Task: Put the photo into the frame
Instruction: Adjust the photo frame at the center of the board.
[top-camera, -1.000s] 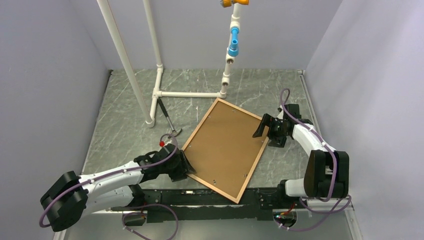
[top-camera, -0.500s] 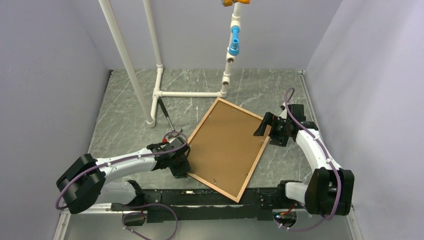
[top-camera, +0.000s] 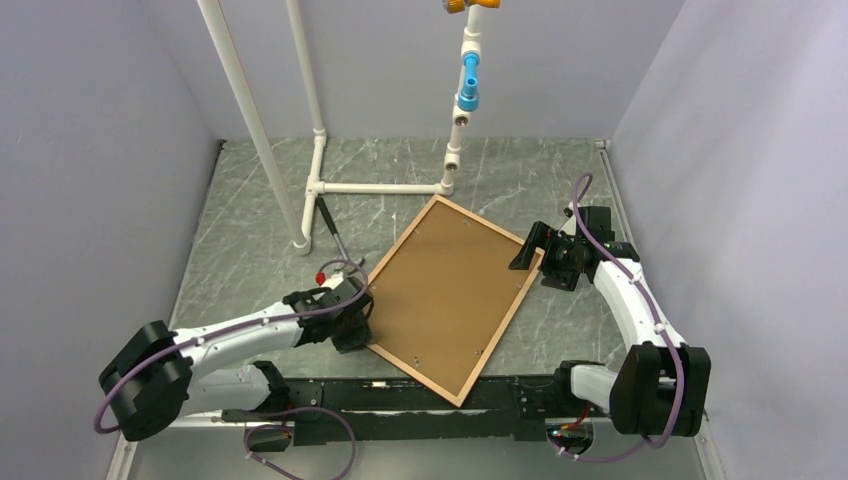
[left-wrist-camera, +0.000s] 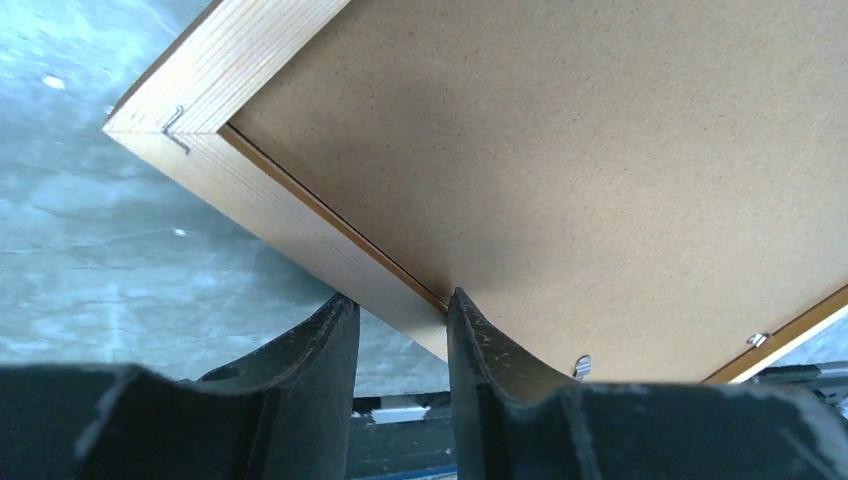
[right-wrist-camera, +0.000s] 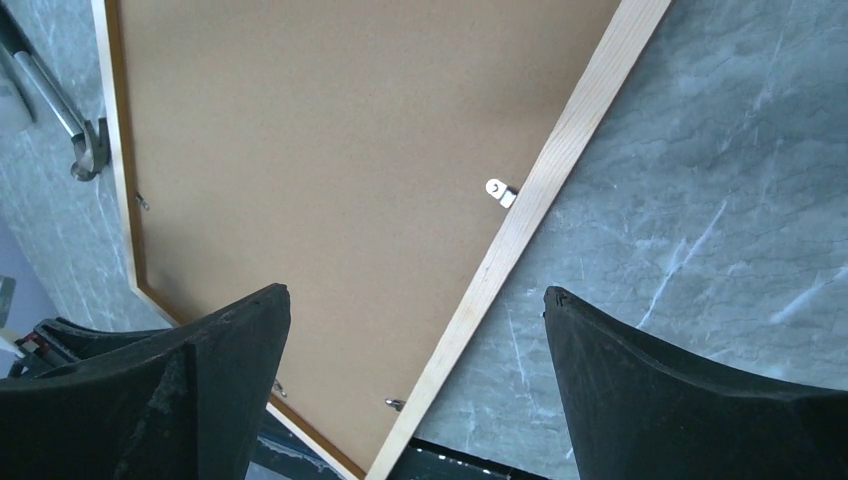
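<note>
Grey marble table (top-camera: 250, 200): frame (right-wrist-camera: 562, 150) lies face down at centre, brown backing board (top-camera: 450, 290) inside its rails. Left gripper (left-wrist-camera: 400, 300) is pinched on the near-left rail. Right gripper (right-wrist-camera: 415, 291) is spread wide and empty over the near-right rail. Photo not visible, probably beneath the board; insertion unconfirmed.
</note>
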